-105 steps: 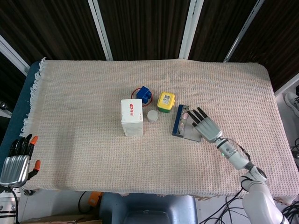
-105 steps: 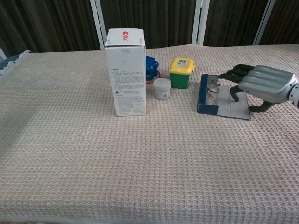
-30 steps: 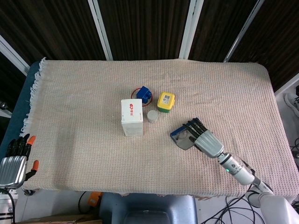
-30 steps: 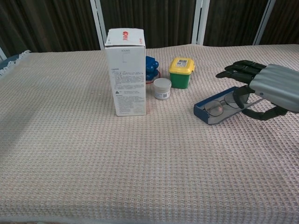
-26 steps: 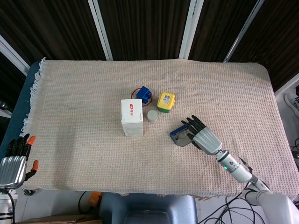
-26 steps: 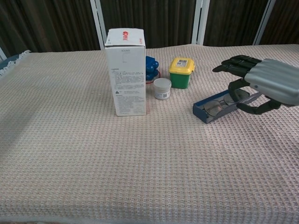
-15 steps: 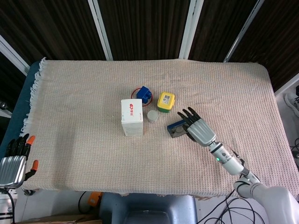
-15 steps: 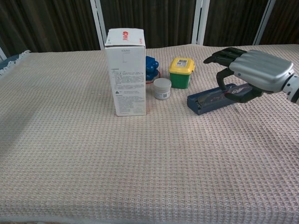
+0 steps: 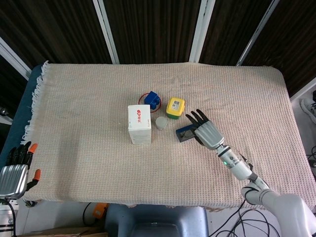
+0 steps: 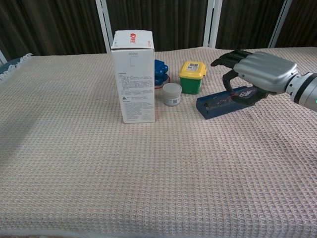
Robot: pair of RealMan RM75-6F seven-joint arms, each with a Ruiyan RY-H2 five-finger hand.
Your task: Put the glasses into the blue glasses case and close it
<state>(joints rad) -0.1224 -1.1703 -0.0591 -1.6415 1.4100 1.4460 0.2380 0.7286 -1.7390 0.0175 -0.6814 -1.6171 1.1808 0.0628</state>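
The blue glasses case (image 9: pixel 183 133) (image 10: pixel 216 104) lies closed on the woven cloth, just right of the green pot. The glasses are hidden; no lens or frame shows. My right hand (image 9: pixel 205 130) (image 10: pixel 258 72) sits over the case's right end, fingers stretched out above it toward the pot and apart. Its thumb curls down onto the case top. It grips nothing. My left hand (image 9: pixel 18 168) hangs off the table's near left corner, fingers apart and empty; the chest view does not show it.
A tall white carton (image 9: pixel 139 123) (image 10: pixel 132 74) stands mid-table. Beside it are a small white jar (image 9: pixel 161 122) (image 10: pixel 172 93), a green pot with a yellow lid (image 9: pixel 175 107) (image 10: pixel 192 77), and a blue object on a red ring (image 9: pixel 152 100) (image 10: pixel 160 72).
The case stood open with the glasses in it; its lid has come down and it now lies closed. Case and right hand have shifted left toward the green pot.
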